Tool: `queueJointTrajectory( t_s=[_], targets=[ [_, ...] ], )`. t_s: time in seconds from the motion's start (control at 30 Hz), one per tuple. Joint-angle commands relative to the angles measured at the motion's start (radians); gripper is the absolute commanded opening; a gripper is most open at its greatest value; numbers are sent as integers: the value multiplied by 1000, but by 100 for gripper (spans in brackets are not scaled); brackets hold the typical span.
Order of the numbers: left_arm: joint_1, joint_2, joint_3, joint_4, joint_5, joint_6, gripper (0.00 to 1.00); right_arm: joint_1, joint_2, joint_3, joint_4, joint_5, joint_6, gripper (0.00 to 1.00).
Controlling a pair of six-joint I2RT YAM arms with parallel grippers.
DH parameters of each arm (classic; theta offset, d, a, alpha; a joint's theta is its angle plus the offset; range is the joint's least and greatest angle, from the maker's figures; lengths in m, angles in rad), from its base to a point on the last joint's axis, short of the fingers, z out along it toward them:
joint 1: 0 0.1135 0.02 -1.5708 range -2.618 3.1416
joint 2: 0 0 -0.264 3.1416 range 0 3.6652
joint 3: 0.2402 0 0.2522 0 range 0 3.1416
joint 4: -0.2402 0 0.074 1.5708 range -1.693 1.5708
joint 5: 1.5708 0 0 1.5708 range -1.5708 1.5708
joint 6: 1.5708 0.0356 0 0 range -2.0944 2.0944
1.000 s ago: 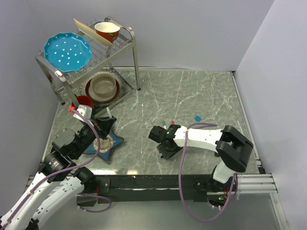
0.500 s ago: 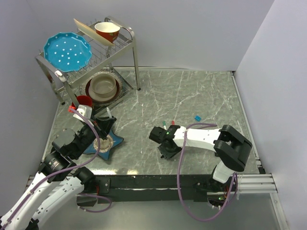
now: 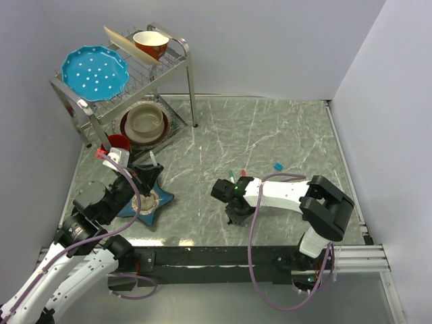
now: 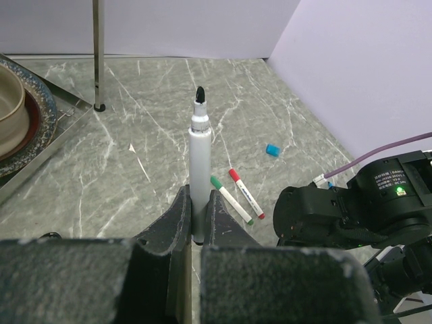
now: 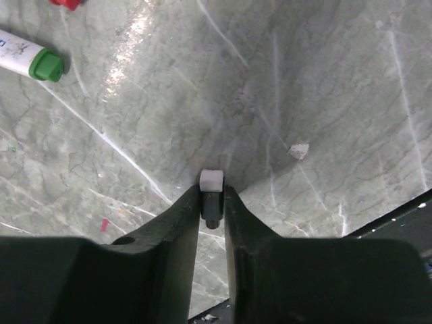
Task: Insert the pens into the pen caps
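In the left wrist view my left gripper (image 4: 198, 197) is shut on a white-barrelled pen (image 4: 200, 145); its bare black tip points away from me. Two more pens lie side by side on the marble, one with a green cap (image 4: 231, 198) and one with a red cap (image 4: 246, 193). A loose blue pen cap (image 4: 273, 149) lies beyond them. My right gripper (image 5: 212, 192) is down at the tabletop, shut on a small black pen cap (image 5: 212, 206) with a white end. From above, the right gripper (image 3: 233, 216) sits just in front of the two lying pens (image 3: 236, 173).
A blue star-shaped dish (image 3: 159, 198) lies under the left gripper (image 3: 140, 177). A wire dish rack (image 3: 179, 54) holding a blue plate (image 3: 94, 71) and bowls stands at the back left. A white scrap (image 5: 298, 150) lies near the right gripper. The table's front edge (image 3: 202, 241) is close.
The right gripper's jaws have closed in on the black pen cap, and that arm has shifted slightly. The left arm and its pen have not moved.
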Motion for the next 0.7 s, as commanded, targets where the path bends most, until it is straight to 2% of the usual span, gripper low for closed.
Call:
queueJointTrajectory(
  t_s=[0.0,0.1,0.13,0.17,0.33,0.57,0.67],
  targets=[
    [4,15,17,33,-2,-6,1,-9,21,-14,-26,80,-9,23],
    [4,24,16,53,30,-26,1,-9,30,1,-49,106,-40,12],
    [4,28,17,54,40,-35,1,-9,22,0,-47,114,-48,4],
    [4,42,19,56,64,-39,1,-7,15,-3,-43,123,-60,0],
    [4,123,54,36,179,-60,1,-4,-108,-25,49,206,-215,0],
    [4,222,24,91,342,-140,1,40,-255,92,37,375,-468,0],
    [3,245,1,125,382,-166,1,40,-340,101,127,448,-619,0]
  ],
)
